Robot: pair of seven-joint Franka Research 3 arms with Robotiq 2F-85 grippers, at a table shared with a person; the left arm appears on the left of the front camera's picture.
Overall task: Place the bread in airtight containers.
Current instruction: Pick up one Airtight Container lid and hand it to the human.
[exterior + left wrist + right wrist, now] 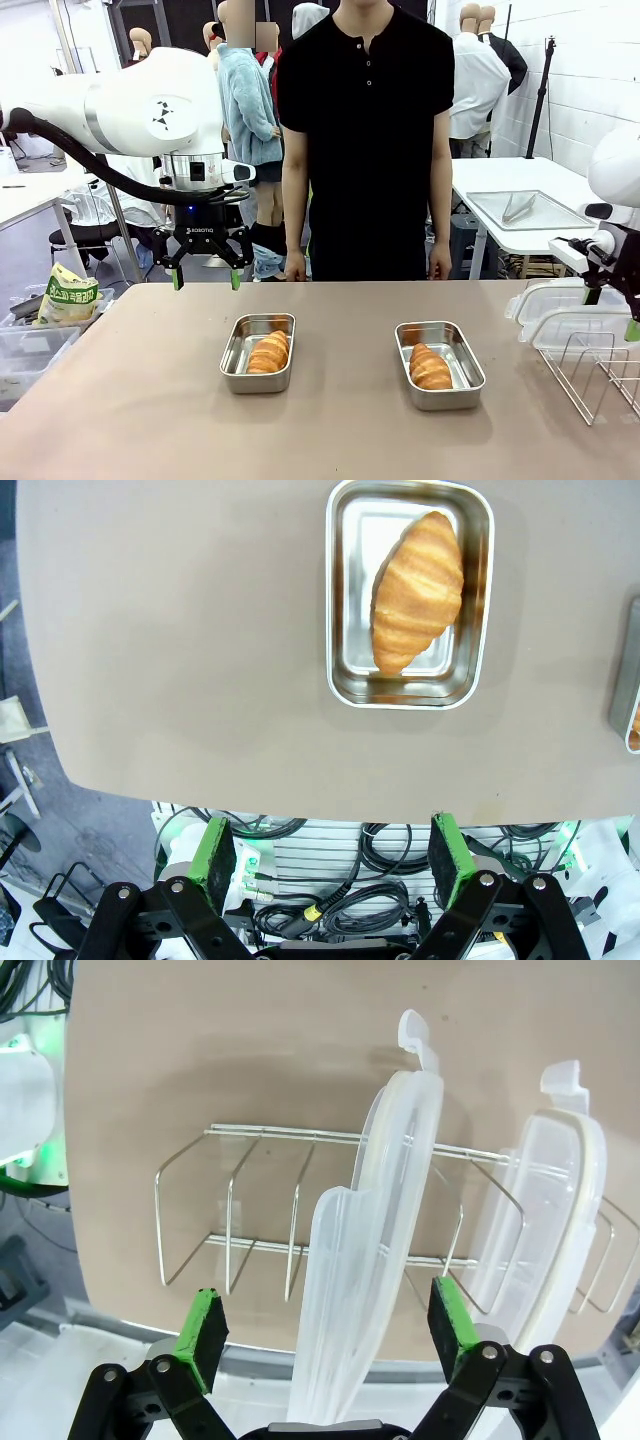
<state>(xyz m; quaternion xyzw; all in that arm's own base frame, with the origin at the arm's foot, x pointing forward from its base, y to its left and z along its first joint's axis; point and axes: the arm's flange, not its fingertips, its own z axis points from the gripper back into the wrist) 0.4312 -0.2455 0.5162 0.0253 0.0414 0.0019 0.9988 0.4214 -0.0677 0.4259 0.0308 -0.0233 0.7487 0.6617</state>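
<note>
Tan table (120, 410) with bread (269, 352), white wall (600, 80)

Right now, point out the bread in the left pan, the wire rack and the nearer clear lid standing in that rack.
bread (268, 352), front view, middle of its crust.
wire rack (280, 1135), right wrist view, on its upper rail.
lid (395, 1180), right wrist view, on its upright rim.
</note>
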